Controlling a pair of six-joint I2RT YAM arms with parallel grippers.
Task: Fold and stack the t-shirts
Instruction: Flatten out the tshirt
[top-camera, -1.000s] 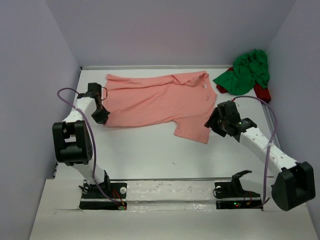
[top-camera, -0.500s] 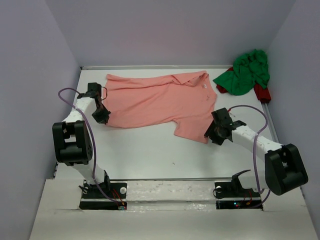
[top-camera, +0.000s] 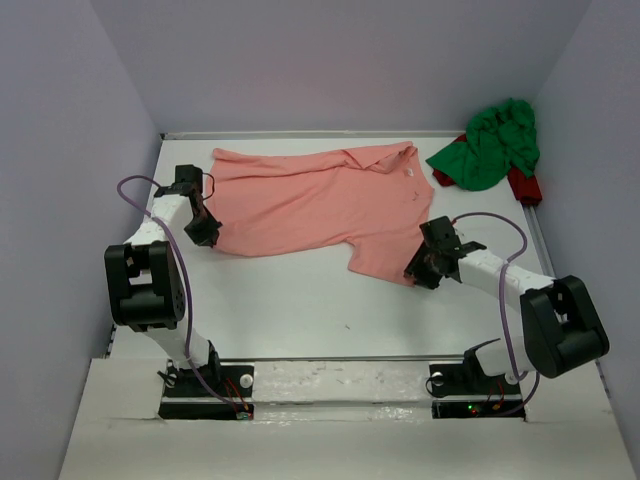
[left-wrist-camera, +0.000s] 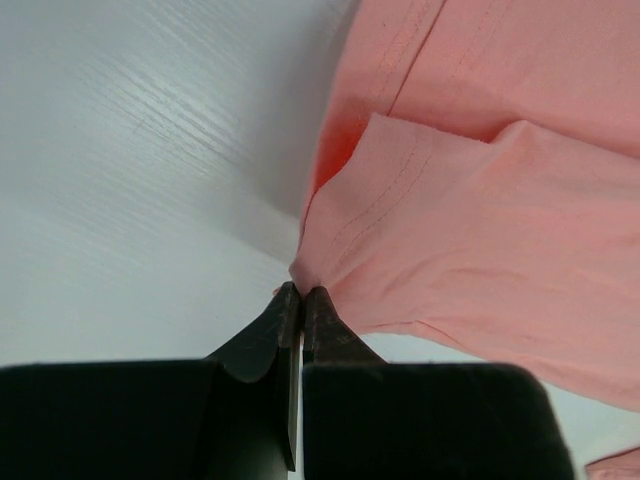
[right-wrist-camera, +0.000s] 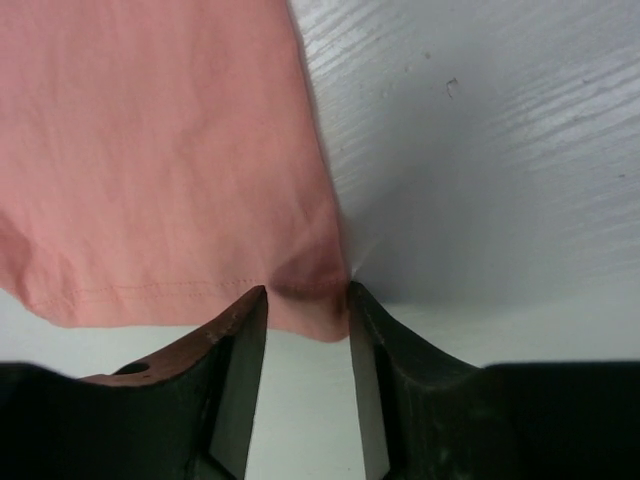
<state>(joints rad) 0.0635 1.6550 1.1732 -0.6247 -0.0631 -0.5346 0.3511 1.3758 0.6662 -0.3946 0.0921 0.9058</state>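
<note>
The salmon pink t-shirt (top-camera: 320, 205) lies spread flat across the back half of the white table (top-camera: 300, 300). My left gripper (top-camera: 205, 235) is shut on its near left corner, with the cloth (left-wrist-camera: 480, 230) bunching at the fingertips (left-wrist-camera: 300, 292). At the shirt's near right corner my right gripper (top-camera: 415, 275) is low on the table. Its jaws (right-wrist-camera: 305, 300) stand apart on either side of the hem corner (right-wrist-camera: 310, 290), not pressed together. The bright green t-shirt (top-camera: 495, 145) sits crumpled in the back right corner, away from both grippers.
A dark red cloth (top-camera: 525, 185) shows under the green t-shirt by the right wall. Lilac walls close in the table on the left, back and right. The arms' bases stand at the near edge.
My right arm has dropped and swung left to the shirt's near right corner, its jaws narrowing around the hem. The left gripper has kept its hold and stayed put.
</note>
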